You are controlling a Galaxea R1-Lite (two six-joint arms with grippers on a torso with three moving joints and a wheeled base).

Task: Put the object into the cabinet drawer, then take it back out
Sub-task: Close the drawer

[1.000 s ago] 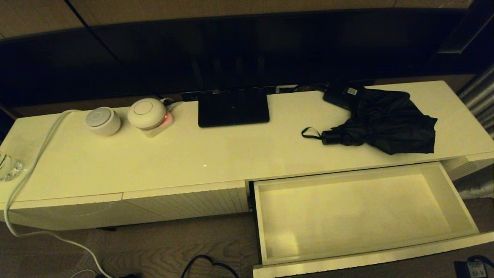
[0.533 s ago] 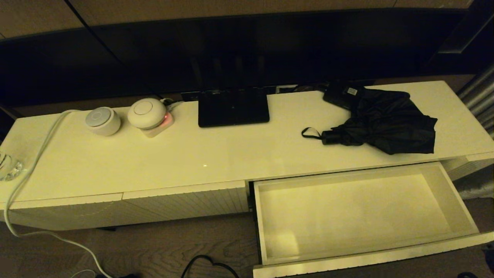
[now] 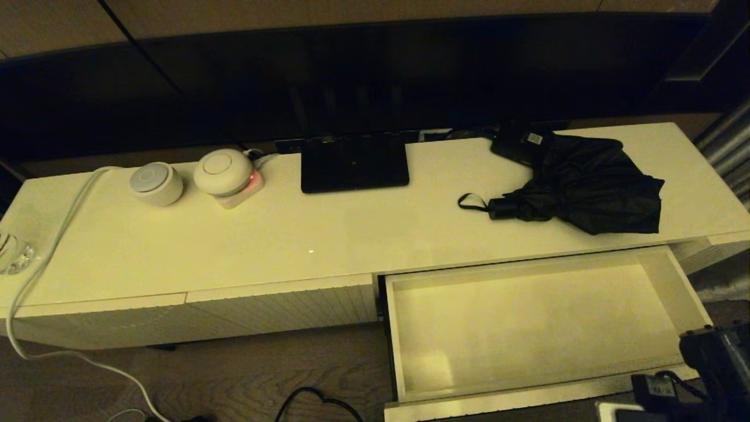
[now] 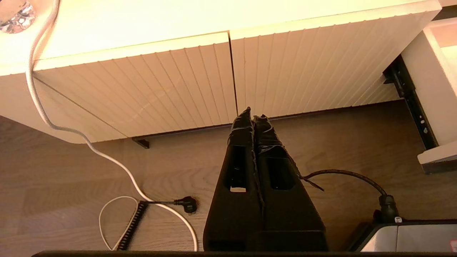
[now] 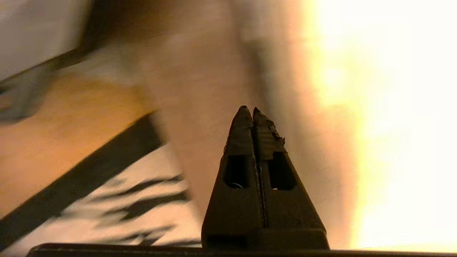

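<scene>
- My right pincer (image 5: 252, 109), closed and empty, hangs beside the open cream-white drawer's (image 3: 682, 293) front right corner.
- The black folding umbrella (image 3: 577, 187) lies on the cabinet top beyond it, lengthwise, handle pointing left.
- My left pincer (image 4: 252, 117) is closed, parked low.

Long cream desk (image 3: 351, 234) with several things on its top

On the left end lie a glass piece (image 3: 13, 256) at the edge, a white cable (image 3: 55, 234) trailing over the front, a small round speaker (image 3: 156, 183) and a white dome (image 3: 222, 171) on a red-lit base. A flat black stand base (image 3: 354, 163) sits at the middle back. On the right, a black umbrella (image 3: 586, 187) lies with its handle pointing left, its fabric touching a small black box (image 3: 520, 143).
</scene>
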